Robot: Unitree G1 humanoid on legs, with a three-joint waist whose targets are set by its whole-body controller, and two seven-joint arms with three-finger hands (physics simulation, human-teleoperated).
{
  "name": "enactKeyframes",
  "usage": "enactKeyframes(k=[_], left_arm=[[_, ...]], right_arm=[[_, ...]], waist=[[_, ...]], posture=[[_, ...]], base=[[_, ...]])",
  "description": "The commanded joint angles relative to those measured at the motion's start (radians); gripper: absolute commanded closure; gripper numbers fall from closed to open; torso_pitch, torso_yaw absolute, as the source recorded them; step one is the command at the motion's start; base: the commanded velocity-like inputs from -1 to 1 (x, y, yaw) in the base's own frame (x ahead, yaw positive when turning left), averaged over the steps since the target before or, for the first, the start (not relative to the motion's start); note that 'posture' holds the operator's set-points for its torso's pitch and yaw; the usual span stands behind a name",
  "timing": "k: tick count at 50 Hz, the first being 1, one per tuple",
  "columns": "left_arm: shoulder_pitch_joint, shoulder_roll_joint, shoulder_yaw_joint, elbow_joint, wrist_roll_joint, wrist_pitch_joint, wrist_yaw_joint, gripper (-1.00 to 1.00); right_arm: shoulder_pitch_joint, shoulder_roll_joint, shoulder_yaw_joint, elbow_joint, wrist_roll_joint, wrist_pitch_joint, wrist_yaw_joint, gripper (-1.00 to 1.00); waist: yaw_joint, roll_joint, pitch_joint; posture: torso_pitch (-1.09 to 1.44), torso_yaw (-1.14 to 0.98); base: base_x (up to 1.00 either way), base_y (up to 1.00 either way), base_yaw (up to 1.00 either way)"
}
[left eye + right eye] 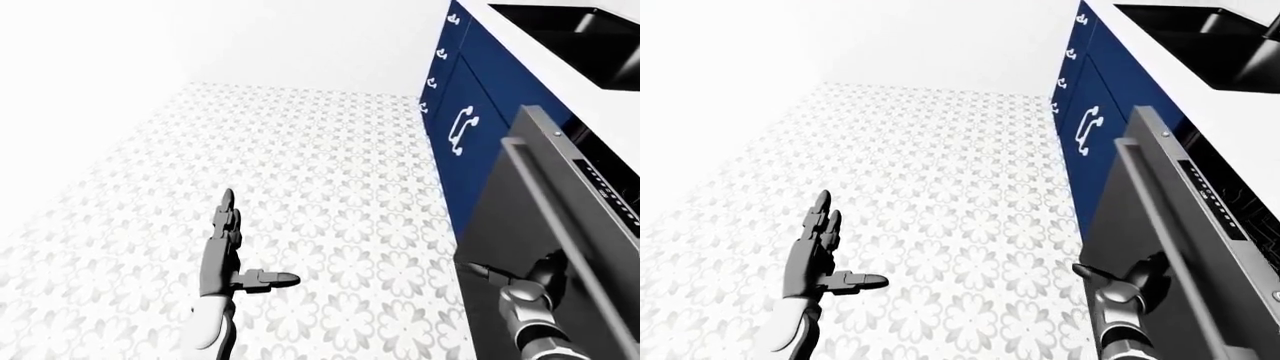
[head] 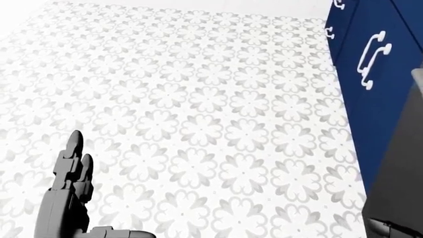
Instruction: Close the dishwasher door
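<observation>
While the right hand (image 1: 1118, 283) presses spread fingers flat on the outer panel of the half-raised dishwasher door (image 1: 1170, 225) above it, that stiff, hinged, likely weighty slab wants pushing near its handle bar (image 1: 1155, 196), left hand (image 1: 222, 244) idle, open.

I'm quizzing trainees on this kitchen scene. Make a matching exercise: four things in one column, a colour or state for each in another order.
Things:
1. dishwasher door
2. cabinets
3. left hand
4. right hand

States:
A. navy blue with white handles
B. open fingers, over the patterned floor, touching nothing
C. grey, ajar, tilted out from the counter
D. against the grey panel

Pairs: 1-C, 2-A, 3-B, 4-D
</observation>
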Motion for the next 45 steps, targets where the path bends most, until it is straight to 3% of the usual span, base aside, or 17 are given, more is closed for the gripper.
enactKeyframes(k=[1, 14, 45], left_arm=[[-0.016, 0.002, 0.001, -0.042, -0.001, -0.032, 0.002, -1.00], [-0.013, 0.002, 0.001, -0.044, 0.000, -0.033, 0.001, -1.00], [-0.012, 0.002, -0.001, -0.034, -0.001, -0.043, 0.001, -1.00]], right_arm=[[-0.016, -0.053, -0.025, -0.056, 0.001, -0.037, -0.054, -1.00], [0.033, -0.086, -0.060, -0.134, 0.015, 0.011, -0.035, -1.00], [0.053, -0.173, -0.092, -0.059, 0.068, -0.020, 0.007, -1.00]], waist=[[-0.009, -0.016, -0.024], [-0.008, -0.018, -0.019], [-0.009, -0.020, -0.011]], posture=[[0.00, 0.00], [0.00, 0.00], [0.00, 0.00]], base=[[0.00, 0.00, 0.00], [0.00, 0.00, 0.00], [0.00, 0.00, 0.00]])
